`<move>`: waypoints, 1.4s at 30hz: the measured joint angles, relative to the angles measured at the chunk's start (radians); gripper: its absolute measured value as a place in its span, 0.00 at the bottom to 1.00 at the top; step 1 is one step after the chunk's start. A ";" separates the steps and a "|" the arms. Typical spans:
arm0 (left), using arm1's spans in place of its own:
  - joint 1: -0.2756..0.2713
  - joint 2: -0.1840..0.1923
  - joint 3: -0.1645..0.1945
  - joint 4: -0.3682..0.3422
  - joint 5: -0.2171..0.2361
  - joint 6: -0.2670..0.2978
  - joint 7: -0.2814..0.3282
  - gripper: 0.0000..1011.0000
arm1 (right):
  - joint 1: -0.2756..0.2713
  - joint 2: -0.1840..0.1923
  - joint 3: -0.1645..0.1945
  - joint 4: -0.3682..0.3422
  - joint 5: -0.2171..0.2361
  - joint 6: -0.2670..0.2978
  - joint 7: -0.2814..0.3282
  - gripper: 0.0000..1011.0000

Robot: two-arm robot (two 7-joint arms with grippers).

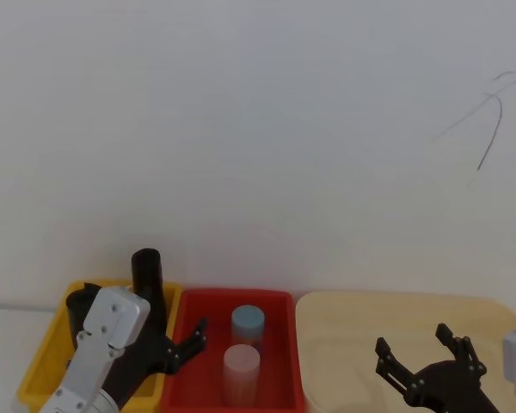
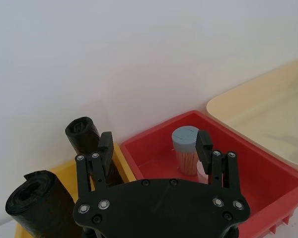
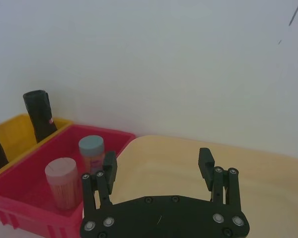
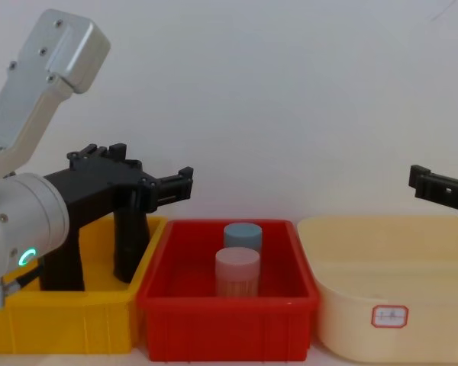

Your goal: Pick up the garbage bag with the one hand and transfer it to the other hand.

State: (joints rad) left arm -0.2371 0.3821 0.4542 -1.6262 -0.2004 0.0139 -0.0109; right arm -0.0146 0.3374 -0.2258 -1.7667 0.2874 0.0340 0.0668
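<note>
Two black rolls stand upright in the yellow bin. The thicker, nearer one is the garbage bag, partly hidden behind my left arm in the chest view. A slimmer roll stands at the bin's back right corner. My left gripper, green-lit at the wrist, is open and empty above the border between the yellow and red bins, one finger close beside the slimmer roll. My right gripper is open and empty over the cream tub.
The red bin in the middle holds a blue-lidded jar and a pink-lidded jar of sticks. The cream tub carries a small label on its front. A white wall rises right behind the bins.
</note>
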 joint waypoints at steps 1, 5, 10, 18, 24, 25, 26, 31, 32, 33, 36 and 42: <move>0.000 0.000 0.000 0.000 0.000 0.000 0.000 0.99 | 0.000 0.000 0.000 0.000 0.000 0.000 0.000 0.99; 0.000 0.000 0.000 0.000 0.000 0.000 0.000 0.99 | 0.000 0.000 0.000 0.000 0.000 0.000 0.000 0.99; 0.000 0.000 0.000 0.000 0.000 0.000 0.000 0.99 | 0.000 0.000 0.000 0.000 0.000 0.000 0.000 0.99; 0.000 0.000 0.000 0.000 0.000 0.000 0.000 0.99 | 0.000 0.000 0.000 0.000 0.000 0.000 0.000 0.99; 0.000 0.000 0.000 0.000 0.000 0.000 0.000 0.99 | 0.000 0.000 0.000 0.000 0.000 0.000 0.000 0.99; 0.000 0.000 0.000 0.000 0.000 0.000 0.000 0.99 | 0.000 0.000 0.000 0.000 0.000 0.000 0.000 0.99; 0.000 0.000 0.000 0.000 0.000 0.000 0.000 0.99 | 0.000 0.000 0.000 0.000 0.000 0.000 0.000 0.99; 0.000 0.000 0.000 0.000 0.000 0.000 0.000 0.99 | 0.000 0.000 0.000 0.000 0.000 0.000 0.000 0.99; 0.000 0.000 0.000 0.000 0.000 0.000 0.000 0.99 | 0.000 0.000 0.000 0.000 0.000 0.000 0.000 0.99; 0.000 0.000 0.000 0.000 0.000 0.000 0.000 0.99 | 0.000 0.000 0.000 0.000 0.000 0.000 0.000 0.99; 0.000 0.000 0.000 0.000 0.000 0.000 0.000 0.99 | 0.000 0.000 0.000 0.000 0.000 0.000 0.000 0.99; 0.000 0.000 0.000 0.000 0.000 0.000 0.000 0.99 | 0.000 0.000 0.000 0.000 0.000 0.000 0.000 0.99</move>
State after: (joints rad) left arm -0.2371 0.3821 0.4542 -1.6262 -0.2004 0.0139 -0.0110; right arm -0.0146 0.3375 -0.2259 -1.7667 0.2873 0.0340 0.0668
